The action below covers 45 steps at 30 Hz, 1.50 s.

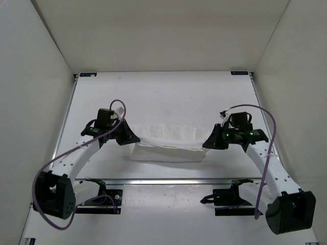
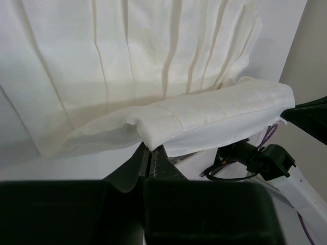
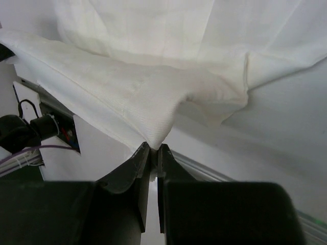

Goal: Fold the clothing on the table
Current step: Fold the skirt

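because i have one edge of the clothing (image 1: 168, 143) pinched at both ends, it stretches between the two arms as a fairly taut strip above the table (image 1: 163, 97). the rest of the cloth droops below it and seems to reach the surface, a little back from the metal rail (image 1: 163, 180). i judge this to be the carrying part of a fold: the lifted edge is held level and pulled straight so it can be laid over the lower part without bunching.

the left gripper (image 1: 129, 137) has its jaws closed almost completely, with only thin fabric between them at the left end. its wrist view shows the cloth gathered right into the fingertips. the right gripper (image 1: 209, 144) is the same, with its jaws pressed together on the right end and the cloth peaking down into the pinch. as far as i can tell, neither gripper touches the table.
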Each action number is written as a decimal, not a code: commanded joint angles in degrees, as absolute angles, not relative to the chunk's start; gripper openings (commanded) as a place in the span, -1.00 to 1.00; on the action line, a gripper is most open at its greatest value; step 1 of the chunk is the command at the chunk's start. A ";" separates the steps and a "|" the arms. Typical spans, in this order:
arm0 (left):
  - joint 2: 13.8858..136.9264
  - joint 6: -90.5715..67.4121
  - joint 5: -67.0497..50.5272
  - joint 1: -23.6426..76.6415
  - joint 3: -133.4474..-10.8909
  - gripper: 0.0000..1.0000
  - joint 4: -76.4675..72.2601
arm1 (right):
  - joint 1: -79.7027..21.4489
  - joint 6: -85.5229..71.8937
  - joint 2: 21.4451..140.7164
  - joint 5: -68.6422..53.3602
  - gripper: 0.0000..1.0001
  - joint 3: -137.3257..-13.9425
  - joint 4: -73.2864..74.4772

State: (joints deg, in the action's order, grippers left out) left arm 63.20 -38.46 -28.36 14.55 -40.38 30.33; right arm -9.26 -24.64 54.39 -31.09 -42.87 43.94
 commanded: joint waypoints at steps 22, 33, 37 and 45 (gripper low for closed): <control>64.43 -37.00 -23.03 14.14 -38.18 -1.00 21.09 | -9.75 -22.58 65.22 -22.68 -0.98 -47.57 30.23; 43.79 -40.77 -18.72 19.86 -27.42 -1.00 35.93 | -13.97 -28.47 47.12 -17.40 -0.99 -37.35 49.02; 38.59 -42.10 -19.86 20.65 -29.79 -1.00 39.72 | -13.10 -27.95 43.69 -19.77 -1.00 -38.15 53.86; 34.54 -43.60 -20.56 21.27 -31.73 -1.00 43.15 | -13.10 -27.78 37.09 -21.18 -0.98 -40.94 61.52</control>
